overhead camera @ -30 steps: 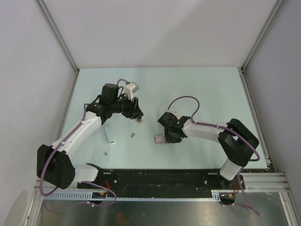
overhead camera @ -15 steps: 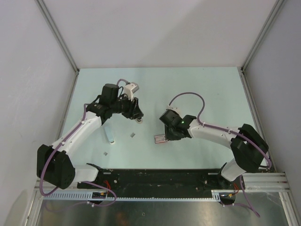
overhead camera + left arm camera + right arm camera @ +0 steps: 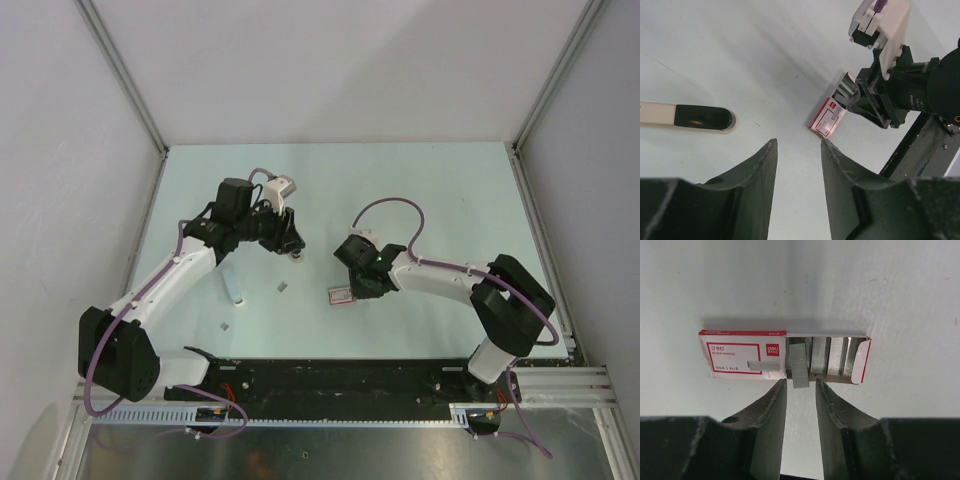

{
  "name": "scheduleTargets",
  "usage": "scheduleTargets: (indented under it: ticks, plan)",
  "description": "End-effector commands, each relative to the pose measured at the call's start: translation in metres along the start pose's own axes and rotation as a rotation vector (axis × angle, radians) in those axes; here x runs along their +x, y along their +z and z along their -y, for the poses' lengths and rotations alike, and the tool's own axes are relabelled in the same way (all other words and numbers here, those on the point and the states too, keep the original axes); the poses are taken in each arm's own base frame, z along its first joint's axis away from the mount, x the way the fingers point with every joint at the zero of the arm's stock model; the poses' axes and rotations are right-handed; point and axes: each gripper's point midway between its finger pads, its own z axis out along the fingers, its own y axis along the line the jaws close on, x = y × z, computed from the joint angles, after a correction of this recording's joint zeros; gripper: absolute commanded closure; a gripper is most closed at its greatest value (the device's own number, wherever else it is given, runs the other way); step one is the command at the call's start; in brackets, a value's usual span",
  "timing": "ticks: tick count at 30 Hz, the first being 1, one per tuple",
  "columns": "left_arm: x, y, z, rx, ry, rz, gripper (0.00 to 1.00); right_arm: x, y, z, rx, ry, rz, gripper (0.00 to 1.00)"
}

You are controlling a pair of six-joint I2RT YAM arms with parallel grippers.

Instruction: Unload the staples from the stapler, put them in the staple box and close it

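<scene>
A red and white staple box [image 3: 742, 356] lies on the table with its tray slid out to the right, showing several grey staple strips. One strip [image 3: 800, 365] sticks out past the tray's near edge. My right gripper [image 3: 800, 382] is open, with a fingertip on either side of that strip's end, and hovers over the box [image 3: 342, 294]. My left gripper [image 3: 797, 142] is open and empty above bare table, left of the box [image 3: 827, 116]. A cream bar with a black end [image 3: 700, 116], apparently part of the stapler, lies at the left. A pale blue long piece [image 3: 233, 285] lies beside the left arm.
Two small grey staple pieces [image 3: 283, 286] [image 3: 224, 326] lie on the table between the arms and the near edge. The black base rail [image 3: 340, 375] runs along the near edge. Grey walls enclose the table on three sides.
The right arm's elbow swung out to the right and came back, while its gripper stayed over the staple box. The left arm has not moved.
</scene>
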Motion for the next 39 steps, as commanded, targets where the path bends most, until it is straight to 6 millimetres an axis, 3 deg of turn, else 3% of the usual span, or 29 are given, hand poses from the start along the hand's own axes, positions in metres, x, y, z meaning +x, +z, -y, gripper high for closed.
scheduleTargets:
  ticks: [1,8,18,26,31,39]
  plan:
    - [-0.004,-0.001,0.009,0.041,0.054,0.012,0.55,-0.017,0.000,-0.005,0.005,-0.016,0.057,0.66]
    - [-0.003,-0.001,0.008,0.039,0.051,0.010,0.55,-0.017,0.005,-0.005,0.003,-0.021,0.050,0.69]
    - [-0.003,-0.001,0.008,0.038,0.048,0.007,0.55,-0.023,0.007,-0.009,-0.017,-0.012,0.056,0.83]
    - [-0.002,0.001,0.008,0.043,0.044,0.003,0.55,-0.030,0.004,-0.014,-0.044,0.003,0.077,0.88]
    - [-0.002,0.000,0.008,0.044,0.045,0.005,0.55,-0.029,0.006,-0.013,-0.038,0.005,0.071,0.87]
    - [-0.002,0.000,0.009,0.050,0.044,0.002,0.55,-0.022,0.009,-0.014,-0.037,-0.001,0.050,0.73]
